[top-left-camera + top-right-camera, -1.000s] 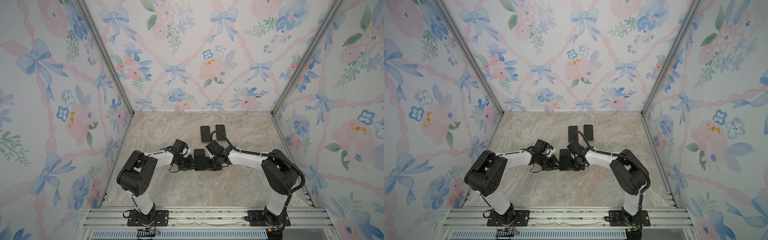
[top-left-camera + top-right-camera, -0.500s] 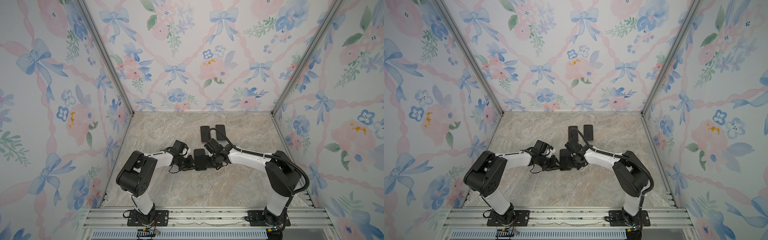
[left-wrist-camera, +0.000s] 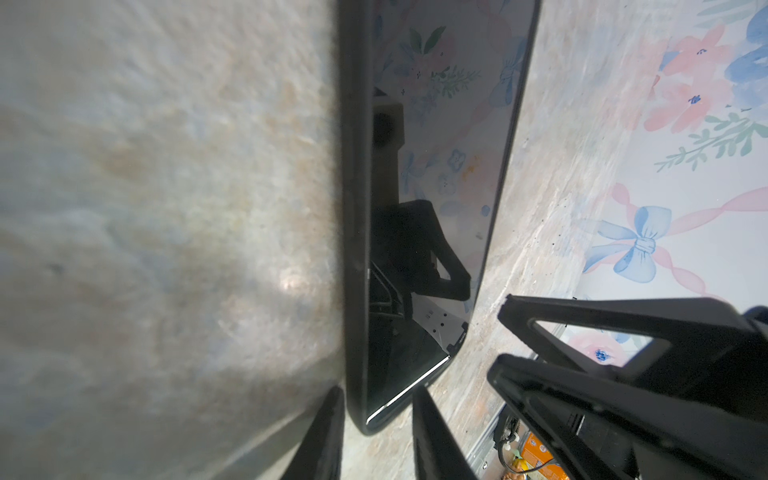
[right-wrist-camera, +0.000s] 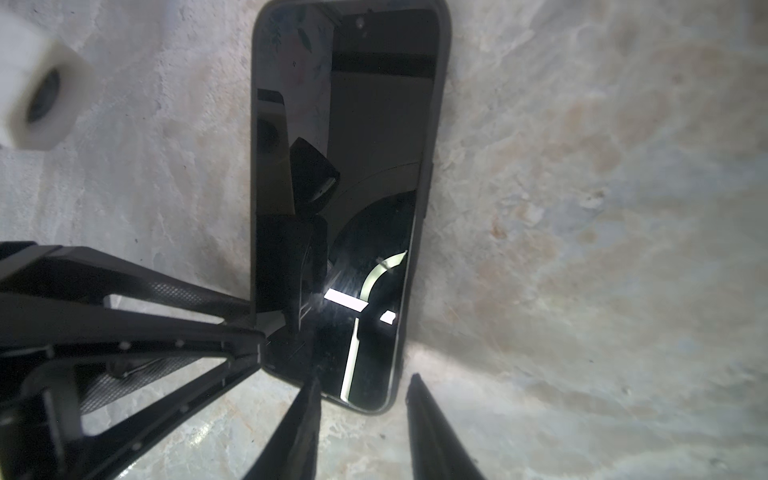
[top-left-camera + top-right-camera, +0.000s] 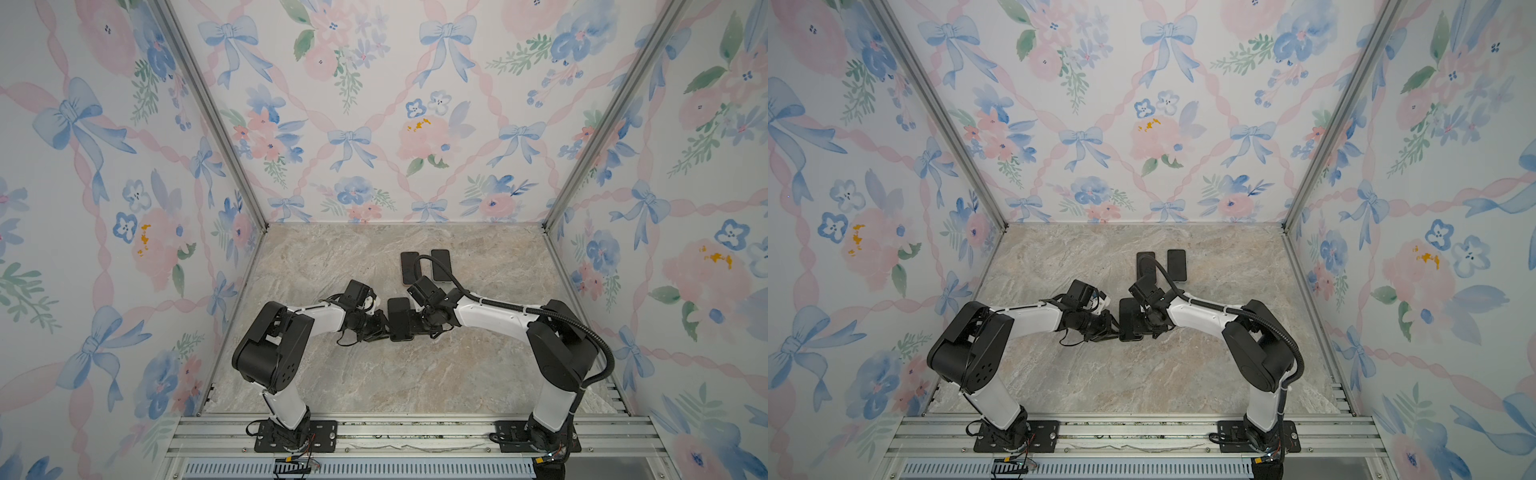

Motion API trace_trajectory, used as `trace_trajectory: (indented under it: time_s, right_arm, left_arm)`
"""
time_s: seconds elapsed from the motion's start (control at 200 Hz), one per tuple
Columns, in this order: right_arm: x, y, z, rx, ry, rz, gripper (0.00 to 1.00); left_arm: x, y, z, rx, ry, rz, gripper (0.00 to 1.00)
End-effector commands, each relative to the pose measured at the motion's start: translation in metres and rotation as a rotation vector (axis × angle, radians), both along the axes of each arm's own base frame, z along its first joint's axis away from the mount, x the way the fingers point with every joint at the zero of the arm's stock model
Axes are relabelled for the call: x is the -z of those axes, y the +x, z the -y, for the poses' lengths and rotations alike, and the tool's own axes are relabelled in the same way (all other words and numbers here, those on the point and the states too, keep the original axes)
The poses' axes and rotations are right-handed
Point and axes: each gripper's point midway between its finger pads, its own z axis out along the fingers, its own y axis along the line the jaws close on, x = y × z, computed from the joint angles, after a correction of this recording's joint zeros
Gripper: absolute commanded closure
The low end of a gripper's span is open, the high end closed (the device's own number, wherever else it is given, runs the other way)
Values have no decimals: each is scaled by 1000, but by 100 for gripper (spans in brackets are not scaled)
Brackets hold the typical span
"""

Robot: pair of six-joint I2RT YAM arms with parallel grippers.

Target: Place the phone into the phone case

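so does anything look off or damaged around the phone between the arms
Nothing stands out. The black phone in its matte black case lies screen-up on the marble-patterned tabletop, glass uncracked, case rim even where visible. The two flat black slabs at the back sit neatly side by side.

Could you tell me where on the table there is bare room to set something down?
Free: the wide strip of marble table in front of the cased phone, between the arm bases, and the back corners either side of the two black slabs. Crowded: the middle, where the left gripper and right gripper meet at the phone, with the slabs close behind.
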Motion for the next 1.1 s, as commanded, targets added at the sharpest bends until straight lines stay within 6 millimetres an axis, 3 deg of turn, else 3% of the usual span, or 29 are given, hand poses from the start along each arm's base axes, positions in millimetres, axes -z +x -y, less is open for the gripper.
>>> trace_trajectory:
  time_s: [0.0,0.215,0.72,0.885,1.005,1.095]
  right_arm:
    - [15,-4,3,-5,-22,-30,63]
    - [26,-9,2,-8,-22,-55,69]
    - [32,-14,0,-10,-13,-70,80]
    - [10,-7,9,-10,-44,-6,76]
    - [-7,11,3,-36,5,90,66]
    - [-13,31,-2,-32,54,134,63]
  left_arm:
    - [20,-10,-8,-1,58,-57,69]
    - [23,-11,-6,8,63,-65,70]
    - [21,-11,-1,17,59,-60,70]
    - [13,-6,-10,-2,77,-27,70]
    - [6,14,-21,-39,89,7,69]
    - [-1,36,-19,-57,84,39,69]
